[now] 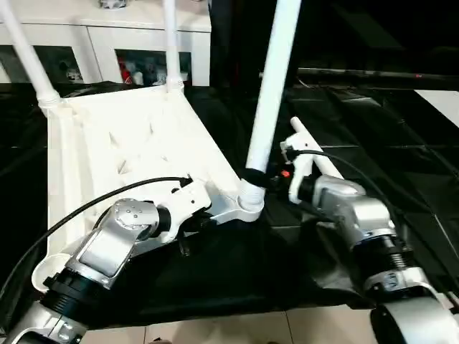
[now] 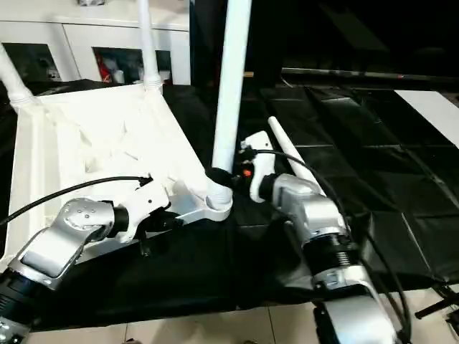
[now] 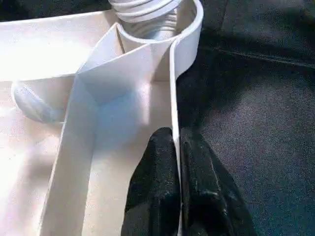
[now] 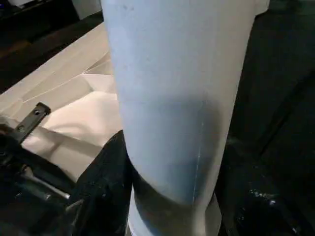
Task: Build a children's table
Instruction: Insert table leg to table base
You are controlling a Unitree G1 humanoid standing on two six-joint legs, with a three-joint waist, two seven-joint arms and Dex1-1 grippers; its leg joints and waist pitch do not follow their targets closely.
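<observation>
The children's table (image 1: 107, 143) lies upside down on the black-covered work table (image 1: 373, 122), ribbed underside facing up. Three legs stand upright in corner sockets: two at the far corners, near the white cabinet (image 1: 107, 39), and a third leg (image 1: 272, 93) in the near corner socket (image 1: 247, 204). A fourth leg (image 2: 290, 161) lies loose on the black cover, just beside the right arm.

The left gripper (image 3: 176, 191) has its black fingers (image 3: 152, 187) pressed together on the thin side wall of the tabletop (one finger inside the rim, one outside), close to that near corner socket.

The right gripper (image 4: 170, 191) straddles the base of the third leg, its dark fingers (image 4: 106, 182) spread to either side of the white tube and closed against it just above the socket.
</observation>
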